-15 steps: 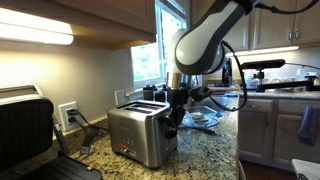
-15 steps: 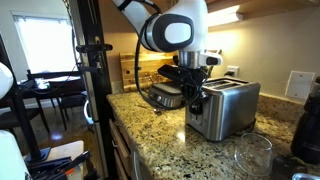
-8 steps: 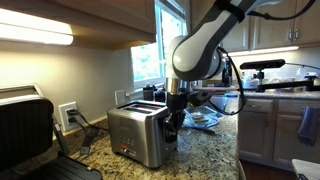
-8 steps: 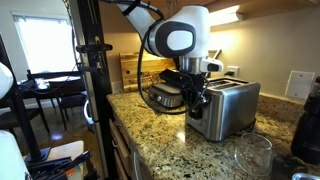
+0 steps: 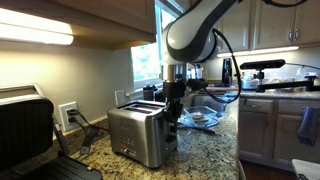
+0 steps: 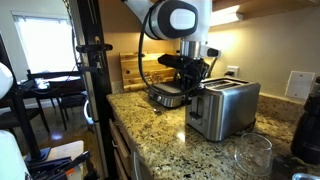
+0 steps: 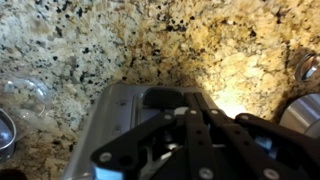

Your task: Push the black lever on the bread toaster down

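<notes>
one bread toaster (image 5: 141,136) stands on the speckled granite countertop (image 5: 214,152), near the wall, with its narrow end toward the single robot arm. in both exterior views the one gripper (image 5: 172,113) hangs straight down at that narrow end, with its tip just below the upper edge of the toaster (image 6: 228,108), alongside it. from the wrist view the gripper (image 7: 186,116) looks down over the toaster's (image 7: 118,118) end, where one dark shape, seemingly the black lever (image 7: 160,97), sits just ahead of the finger linkage. how far apart the fingers stand cannot be told from any view, and nothing shows as grasped between them.

two wall outlets are visible in an exterior view, one (image 5: 68,114) behind the toaster with a cord plugged in, one (image 5: 120,97) further along the wall. one larger black-and-silver appliance (image 5: 22,130) sits well apart from the toaster at the edge of the frame. one clear glass vessel (image 7: 24,96) rests on the granite beside the toaster in the wrist view.
</notes>
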Motion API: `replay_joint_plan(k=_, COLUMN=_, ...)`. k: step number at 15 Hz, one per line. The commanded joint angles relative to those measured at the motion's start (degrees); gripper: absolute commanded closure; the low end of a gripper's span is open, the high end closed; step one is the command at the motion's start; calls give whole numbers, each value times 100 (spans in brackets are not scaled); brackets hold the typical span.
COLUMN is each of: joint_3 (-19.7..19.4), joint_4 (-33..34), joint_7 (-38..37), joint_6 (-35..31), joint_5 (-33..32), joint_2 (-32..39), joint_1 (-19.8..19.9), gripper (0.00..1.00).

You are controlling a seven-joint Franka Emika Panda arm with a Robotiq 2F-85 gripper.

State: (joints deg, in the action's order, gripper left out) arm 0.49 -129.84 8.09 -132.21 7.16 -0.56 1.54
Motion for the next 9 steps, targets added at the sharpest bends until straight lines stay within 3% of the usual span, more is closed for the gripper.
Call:
replay_joint_plan(k=1, joint_3=-6, joint_4=29, joint_7=-28, joint_6=922, joint_5=-154, joint_2=-745, joint_1=-78, gripper=98)
replay_joint_plan(k=5, joint_3=1, joint_4=-8, joint_7=-113, joint_6=1488, joint_5=-358, joint_2=-1242, joint_1=-65, gripper=95)
replay_joint_plan(k=6, joint_3=3, joint_4=-26, joint_7=-122, joint_6=1566, joint_5=-412, joint_2=-1335, joint_1=-64, gripper=72)
replay_joint_plan(k=9, joint_3=-10, joint_4=-118, joint_7=-100, joint_6=1738, joint_5=-514, joint_2=-1586, joint_1=-60, gripper=63)
